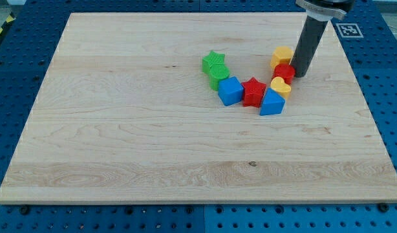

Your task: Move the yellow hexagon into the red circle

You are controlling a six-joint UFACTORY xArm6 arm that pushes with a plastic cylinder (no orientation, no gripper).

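Observation:
The yellow hexagon [282,56] sits at the view's upper right of the wooden board, touching the top of the red circle [284,72] just below it. My tip [299,76] stands right beside the red circle, on its right, and just right of and below the yellow hexagon. The rod rises from there toward the view's top right.
A yellow heart [280,86] lies below the red circle, with a blue triangle [271,103] under it. A red star [253,91], a blue cube [230,90], a green cylinder [219,74] and a green star [213,62] curve off to the left. The board's right edge [366,97] is near.

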